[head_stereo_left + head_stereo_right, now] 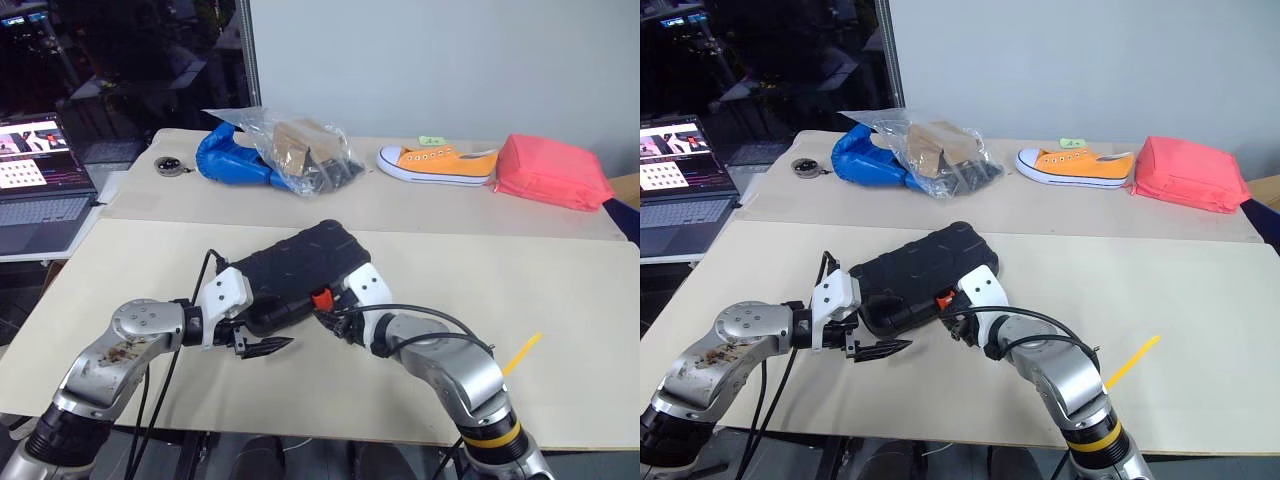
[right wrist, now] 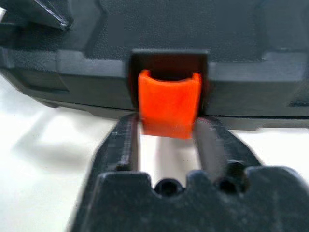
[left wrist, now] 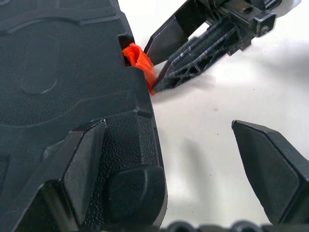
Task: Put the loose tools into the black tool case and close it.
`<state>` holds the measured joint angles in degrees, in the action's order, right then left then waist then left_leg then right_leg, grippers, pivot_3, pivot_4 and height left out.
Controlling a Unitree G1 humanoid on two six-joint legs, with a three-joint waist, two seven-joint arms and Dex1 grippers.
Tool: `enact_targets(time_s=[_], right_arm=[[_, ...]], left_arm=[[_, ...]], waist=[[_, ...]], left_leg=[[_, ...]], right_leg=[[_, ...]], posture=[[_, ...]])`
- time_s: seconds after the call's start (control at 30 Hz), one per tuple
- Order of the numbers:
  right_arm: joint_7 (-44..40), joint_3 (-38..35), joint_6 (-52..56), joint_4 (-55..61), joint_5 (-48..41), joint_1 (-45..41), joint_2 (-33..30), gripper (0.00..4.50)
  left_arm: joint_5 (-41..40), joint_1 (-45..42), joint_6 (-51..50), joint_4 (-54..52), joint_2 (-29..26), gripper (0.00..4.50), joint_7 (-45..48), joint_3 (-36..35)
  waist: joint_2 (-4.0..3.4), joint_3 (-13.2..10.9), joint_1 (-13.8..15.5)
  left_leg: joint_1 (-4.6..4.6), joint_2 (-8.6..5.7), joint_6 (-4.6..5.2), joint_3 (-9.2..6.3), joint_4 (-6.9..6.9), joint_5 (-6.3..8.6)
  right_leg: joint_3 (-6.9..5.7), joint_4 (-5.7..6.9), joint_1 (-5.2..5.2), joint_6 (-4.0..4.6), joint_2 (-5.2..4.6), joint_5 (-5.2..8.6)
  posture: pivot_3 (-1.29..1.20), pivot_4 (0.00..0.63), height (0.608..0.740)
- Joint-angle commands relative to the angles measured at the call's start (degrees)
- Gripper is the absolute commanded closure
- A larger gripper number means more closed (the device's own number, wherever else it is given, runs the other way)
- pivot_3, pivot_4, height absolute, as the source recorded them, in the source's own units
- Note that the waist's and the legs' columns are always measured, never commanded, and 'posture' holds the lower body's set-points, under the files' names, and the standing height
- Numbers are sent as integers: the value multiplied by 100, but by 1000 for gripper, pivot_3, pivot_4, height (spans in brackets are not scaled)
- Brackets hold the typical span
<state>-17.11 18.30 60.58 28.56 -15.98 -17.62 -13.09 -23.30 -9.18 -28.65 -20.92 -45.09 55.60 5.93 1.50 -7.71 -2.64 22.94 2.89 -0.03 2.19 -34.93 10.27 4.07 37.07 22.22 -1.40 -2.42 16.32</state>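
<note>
Table (image 1: 500, 300) bare of loose tools near the robot. Black tool case (image 1: 300, 265) lying lid-down-shut at the table's middle, between both arms; packing judged done, latching judged the remaining step. Left gripper (image 1: 262, 346) spread wide at the case's near corner, one finger (image 3: 87, 164) against the lid, nothing clamped. Right gripper (image 2: 166, 145) parted, its two fingers flanking the orange latch (image 2: 169, 108), apparently not yet pressed home.

Bright, even overhead light fills the room, and the pale beige worktop (image 1: 560, 300) glares almost white in both wrist views. Soft shadows pool beneath the flat black moulded-plastic case (image 1: 300, 275). Its small orange latch (image 2: 169, 110) looks blurred up close. Toward ten o'clock the background stays dim.
</note>
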Motion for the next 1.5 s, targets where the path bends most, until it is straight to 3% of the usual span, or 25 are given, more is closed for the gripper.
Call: enact_targets(time_s=[0.03,0.1,0.2,0.4,0.67,1.03,1.3,1.5], right_arm=[[-234,-314,27,401,-211,35,-228,1561],[-347,-490,92,545,-313,114,-412,1561],[-468,-667,168,662,-449,182,-633,2220],[-447,-648,214,474,-555,42,-562,4410],[-265,-231,-96,-321,-282,-364,-156,4463],[-198,-287,-605,-725,-75,-535,247,4463],[-805,-574,-146,104,-509,45,-598,4463],[-762,-656,-186,58,-612,16,-545,4463]], left_arm=[[222,298,-210,366,13,0,31,379],[230,313,-210,365,31,0,22,357],[229,300,-239,344,52,0,7,342],[215,194,-343,301,87,0,-43,354],[177,92,-475,220,69,0,-74,365],[144,92,-612,91,81,0,-121,338],[135,127,-627,57,91,0,-165,324],[140,130,-628,63,94,0,-157,333]], waist=[[-1,0,6],[-1,1,14],[-2,1,21],[-3,1,23],[-1,1,19],[-3,-1,13],[-3,-1,27],[-3,-2,29]], left_leg=[[0,0,0,0,0,0],[1,-1,0,1,-1,0],[2,-2,0,1,0,0],[5,-2,0,0,9,0],[5,-3,0,0,6,0],[18,-2,1,-1,7,-1],[24,-3,1,-1,7,-1],[28,-4,1,-2,10,0]], right_leg=[[1,0,0,1,0,-1],[0,0,1,0,-5,0],[1,-2,0,-5,-5,3],[-1,-3,3,-5,-3,9],[0,-3,2,-5,-5,7],[-2,-3,14,-2,-4,1],[-2,-6,12,-9,-5,7],[-2,-16,11,-10,-5,10]], posture=[[0,150,740],[0,150,740],[0,150,740],[0,150,740],[0,150,740],[0,150,740],[0,150,740],[0,150,740]])
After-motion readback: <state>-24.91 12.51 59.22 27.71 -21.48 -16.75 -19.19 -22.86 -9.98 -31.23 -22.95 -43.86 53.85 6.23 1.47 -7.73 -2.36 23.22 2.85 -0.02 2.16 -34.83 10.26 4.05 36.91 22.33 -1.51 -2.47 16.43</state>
